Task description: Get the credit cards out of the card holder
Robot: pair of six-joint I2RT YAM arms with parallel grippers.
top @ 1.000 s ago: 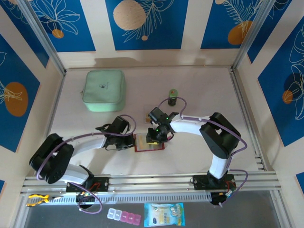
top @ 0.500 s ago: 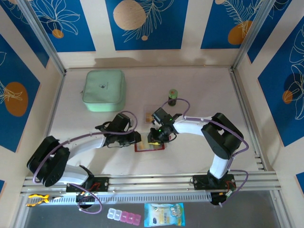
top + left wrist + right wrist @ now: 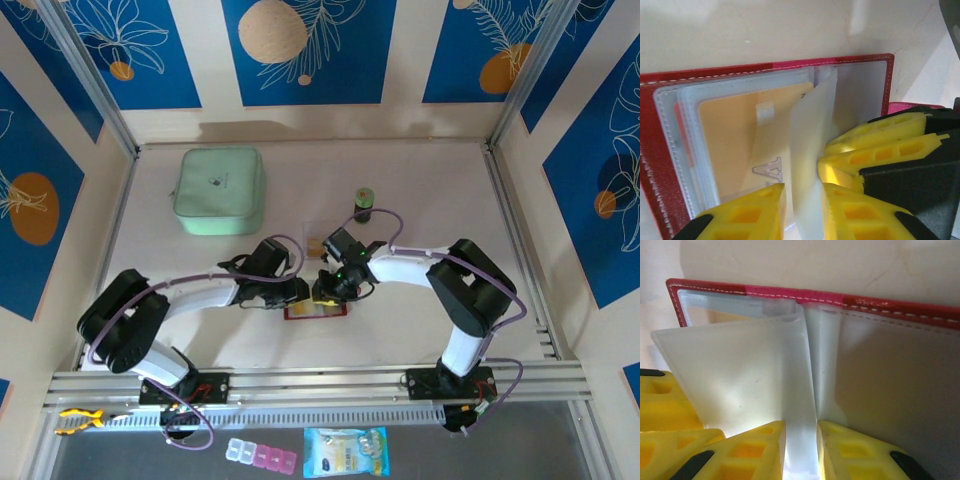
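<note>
**Clerk:** Item one, the card holder?

**Inspector:** One card holder (image 3: 318,312), dark red. It lies open and flat on the surface (image 3: 420,180), midway between the left and right edges and nearer the near edge than the far one.

**Clerk:** Cards?

**Inspector:** Two counted in the left wrist view, both inside the clear sleeves. One is a tan-yellow card (image 3: 735,145), face up. Behind it on the left shows the reddish-orange edge of a second card (image 3: 683,137). A small tan rectangle (image 3: 316,246) lies on the surface just beyond the holder, too small to identify.

**Clerk:** Grippers?

**Inspector:** Two, close together over the holder. The right gripper (image 3: 801,440) has its fingers (image 3: 850,450) narrowly apart around a clear sleeve leaf (image 3: 740,375) lifted from the spine. The left gripper (image 3: 802,200) has its fingers (image 3: 747,212) narrowly apart with a clear leaf (image 3: 807,150) standing between them. Whether they press it, I cannot tell, nor whether it is the same leaf.

**Clerk:** Other items?

**Inspector:** One mint-green pouch (image 3: 220,190) toward the far left corner. One small green can (image 3: 364,204), upright, nearer the far edge and right of the middle, apart from the holder.
</note>
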